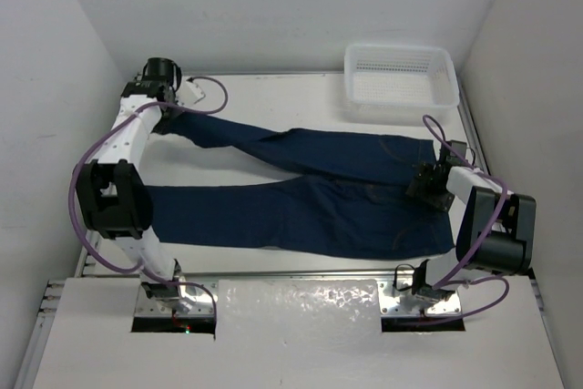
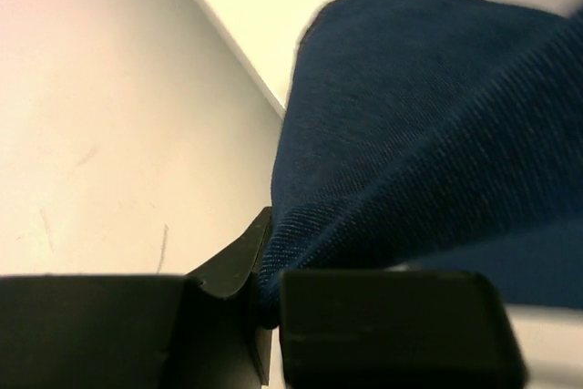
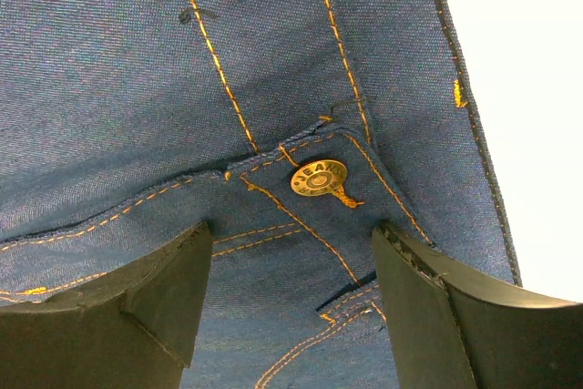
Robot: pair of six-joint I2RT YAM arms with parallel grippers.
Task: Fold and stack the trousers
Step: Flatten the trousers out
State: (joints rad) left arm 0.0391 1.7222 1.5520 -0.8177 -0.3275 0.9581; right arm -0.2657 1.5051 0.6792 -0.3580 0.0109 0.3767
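The dark navy trousers lie spread flat on the white table except for the end of the far leg, which my left gripper holds up, waist at the right, the two legs splayed to the left. My left gripper is at the hem of the far leg at the back left. In the left wrist view it is shut on a fold of the denim. My right gripper is down on the waist at the right. In the right wrist view it is open, its fingers astride the waistband just below the tan button.
A white mesh basket stands at the back right corner of the table. White walls close in the left, back and right sides. The arm bases sit at the near edge.
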